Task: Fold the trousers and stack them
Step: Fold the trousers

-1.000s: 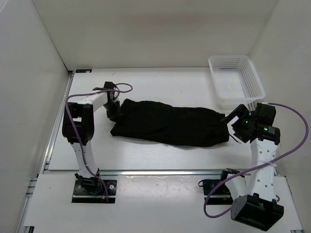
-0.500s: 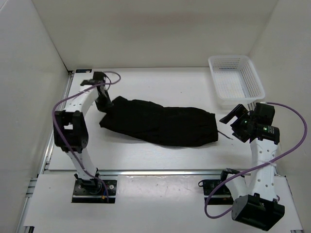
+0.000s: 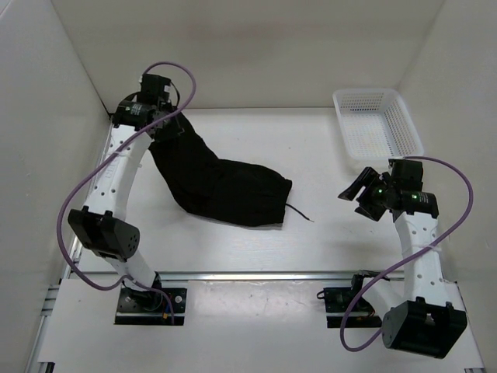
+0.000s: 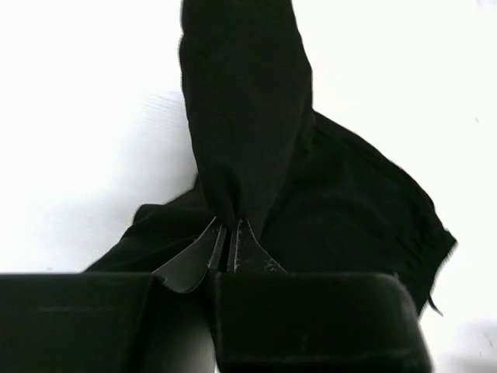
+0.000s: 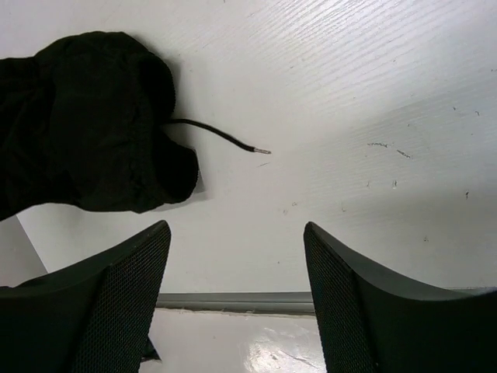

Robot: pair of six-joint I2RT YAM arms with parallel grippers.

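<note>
Hanging from the left gripper (image 4: 227, 242), pinched tight at one end: soft black fabric trousers (image 3: 225, 190), lower part bunched on white table (image 3: 326, 148). Right gripper (image 5: 237, 256): jaws spread wide above table.

plain black trousers (image 3: 221, 190), white basket (image 3: 378, 128)

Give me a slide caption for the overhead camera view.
Left hand holds one end of the black trousers raised at far left; right hand hangs open, empty, near the white basket.
</note>
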